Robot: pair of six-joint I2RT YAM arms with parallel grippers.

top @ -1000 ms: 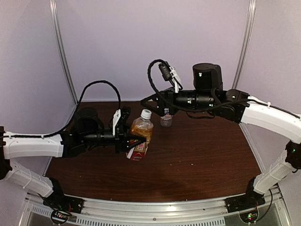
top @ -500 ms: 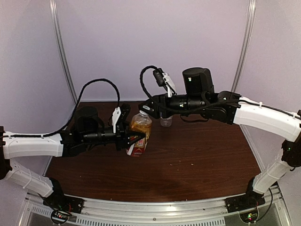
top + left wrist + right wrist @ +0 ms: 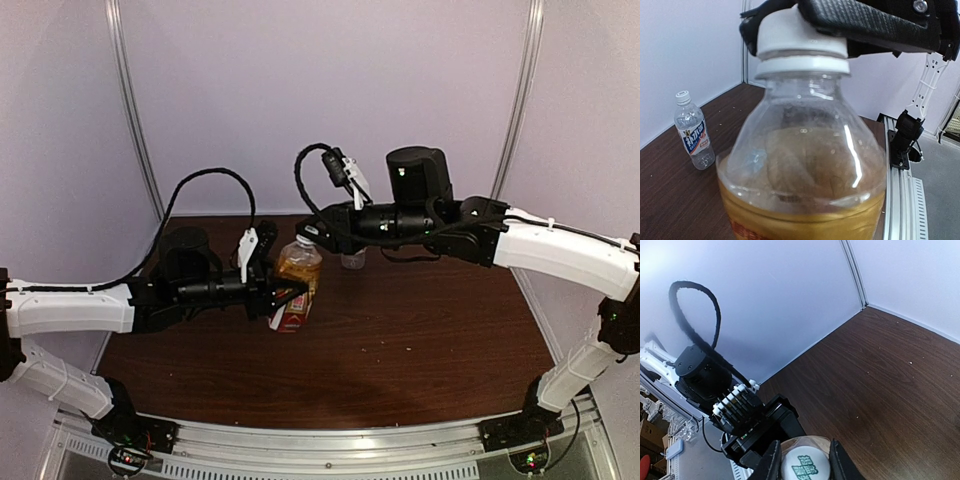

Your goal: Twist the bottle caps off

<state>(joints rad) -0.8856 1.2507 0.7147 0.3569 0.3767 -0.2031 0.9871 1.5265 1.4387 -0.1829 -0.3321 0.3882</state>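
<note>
Over the last second the right end effector (image 3: 312, 234) has swung left and closed on the amber bottle's (image 3: 299, 268) white cap (image 3: 799, 40), now pinched between its fingers. The left end effector (image 3: 283, 296) still clamps the bottle's body, directly below the right one.

A dark wood-grain table (image 3: 420, 340) is enclosed by plain pale lilac walls (image 3: 330, 90). Silver posts (image 3: 135, 110) are set at the back corners. A grey metal rail (image 3: 330, 440) is mounted along the near edge.
</note>
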